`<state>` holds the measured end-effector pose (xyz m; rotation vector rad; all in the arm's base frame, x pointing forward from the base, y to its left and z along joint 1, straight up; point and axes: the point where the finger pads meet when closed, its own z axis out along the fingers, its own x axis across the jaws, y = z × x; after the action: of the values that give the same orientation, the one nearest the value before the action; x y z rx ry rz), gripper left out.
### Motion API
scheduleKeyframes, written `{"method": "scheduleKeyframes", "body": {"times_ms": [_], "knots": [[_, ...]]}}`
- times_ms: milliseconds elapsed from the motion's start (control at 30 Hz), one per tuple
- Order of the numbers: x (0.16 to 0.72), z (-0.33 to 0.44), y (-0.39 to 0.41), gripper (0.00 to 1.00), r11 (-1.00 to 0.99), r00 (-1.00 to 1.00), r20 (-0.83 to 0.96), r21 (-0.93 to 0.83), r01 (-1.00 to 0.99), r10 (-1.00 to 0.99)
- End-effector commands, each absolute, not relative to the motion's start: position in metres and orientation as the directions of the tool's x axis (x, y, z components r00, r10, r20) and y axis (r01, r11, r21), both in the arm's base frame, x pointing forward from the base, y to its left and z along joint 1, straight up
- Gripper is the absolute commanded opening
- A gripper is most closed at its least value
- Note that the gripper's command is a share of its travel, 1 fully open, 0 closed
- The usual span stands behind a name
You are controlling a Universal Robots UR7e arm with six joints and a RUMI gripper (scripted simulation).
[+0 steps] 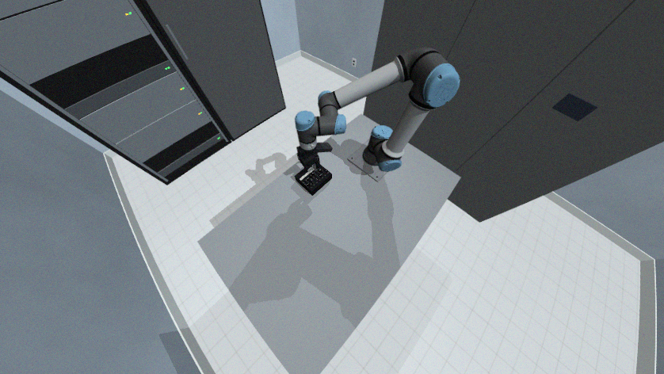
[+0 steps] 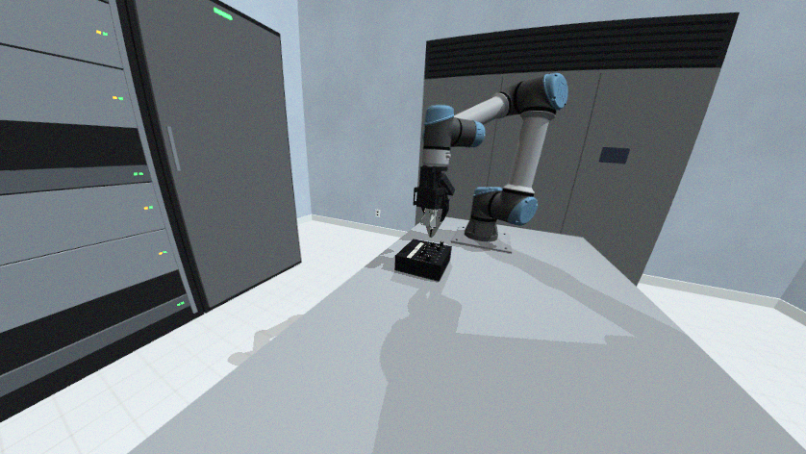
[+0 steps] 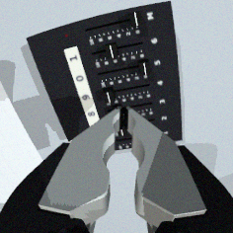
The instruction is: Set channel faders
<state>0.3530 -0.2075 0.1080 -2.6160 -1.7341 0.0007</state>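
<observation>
The black lighting desk [image 1: 312,187] [image 2: 415,266] [image 3: 49,54] lies on the table. Its white tape [image 2: 415,250] [image 3: 82,84] shows 1, 0, 9 and 8 in the wrist view; the rest is hidden by the fingers. The master fader [image 3: 135,20] stands near its 0 end. The channel 6 fader [image 3: 112,50] is partway along, the channel 5 fader [image 3: 144,69] near 0, and the channel 4 fader [image 3: 109,97] towards the high end. Channels 3, 2 and 1 are largely covered. My gripper [image 2: 431,234] [image 3: 123,109] is shut and empty, tips just above the desk.
The grey table [image 1: 278,325] [image 2: 282,394] carries the arm's base plate [image 2: 501,247] behind and to the right of the desk. A server rack [image 1: 125,93] [image 2: 67,225] stands at the left, and a large dark cabinet [image 1: 511,69] [image 2: 564,113] behind the arm.
</observation>
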Motion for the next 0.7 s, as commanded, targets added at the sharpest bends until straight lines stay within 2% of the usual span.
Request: {"method": "scheduleKeyframes", "body": {"times_ms": [0,233,667], "knots": [[0.3483,0.107,-0.2047,0.0,-0.557,0.557,-0.001,-0.006,0.83,0.83],[0.3458,0.107,-0.2033,0.0,-0.685,0.685,-0.002,-0.005,0.728,0.729],[0.3398,0.1069,-0.2006,0.0,-0.937,0.937,-0.002,-0.004,0.349,0.349]]}}
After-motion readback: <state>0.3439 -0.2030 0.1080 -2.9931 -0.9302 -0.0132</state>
